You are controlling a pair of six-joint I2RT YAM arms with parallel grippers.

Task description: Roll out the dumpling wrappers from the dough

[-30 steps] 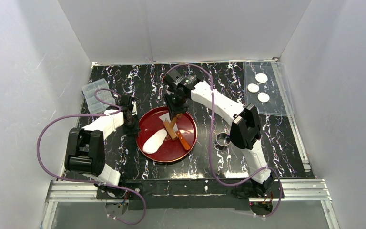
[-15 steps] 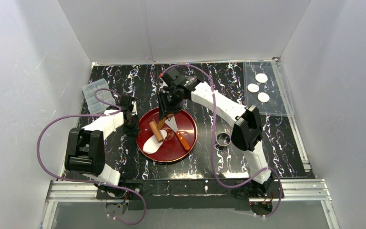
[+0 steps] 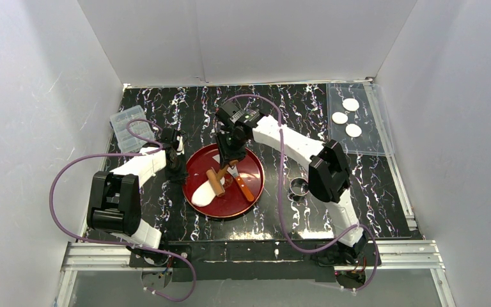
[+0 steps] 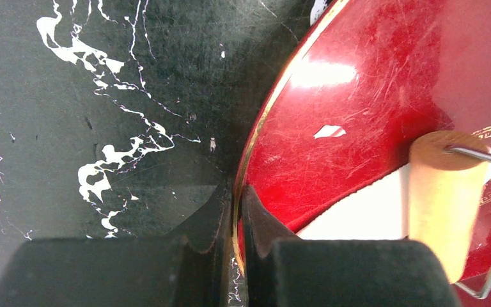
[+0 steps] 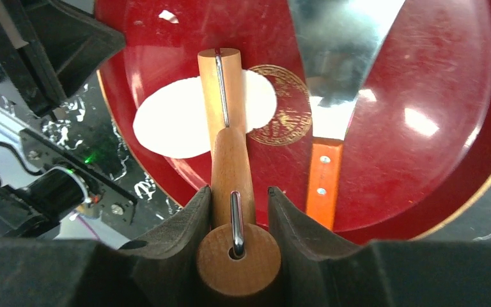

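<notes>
While rolling pin [image 5: 229, 160] hides dough [image 5: 166, 121] middle | right end effector [image 5: 238, 195] grips its handle | left end effector [image 4: 235, 198] pinches plate [image 4: 358, 96] rim

text: none legible | red plate [image 5: 422, 160]: gold emblem [image 5: 292, 102], lettering too blurred to read

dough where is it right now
Top view: the dough lies in the left half of the red plate, under the wooden roller, left of the orange-handled scraper.
</notes>
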